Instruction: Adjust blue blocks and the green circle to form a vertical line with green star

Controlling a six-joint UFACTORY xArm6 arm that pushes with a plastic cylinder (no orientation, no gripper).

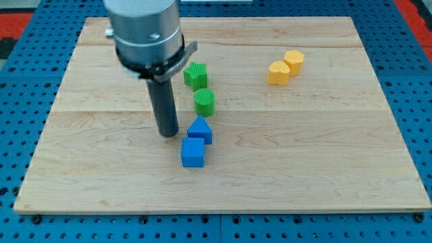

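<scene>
Where the wooden board (324, 169) shows its middle, you find the four task blocks in a near-vertical column: the green star-shaped block (196, 75) at the head, the green ribbed circle block (204, 102) just beside it at 5 o'clock, the blue pointed block (200, 129) close under that at 6 o'clock, and the blue cube (193, 152) touching it at 7 o'clock. You can see the column bends slightly, with the circle furthest toward the view's right.

My tip (168, 134) rests on the board just beside the blue pointed block, at its 9 o'clock, with a narrow gap between them. You see the dark rod standing upright beneath the grey cylindrical arm body (145, 30), which enters from 12 o'clock; it is a bare rod, holding nothing.

Well apart, at 2 o'clock from the column, two yellow blocks (285, 67) sit touching each other.
</scene>
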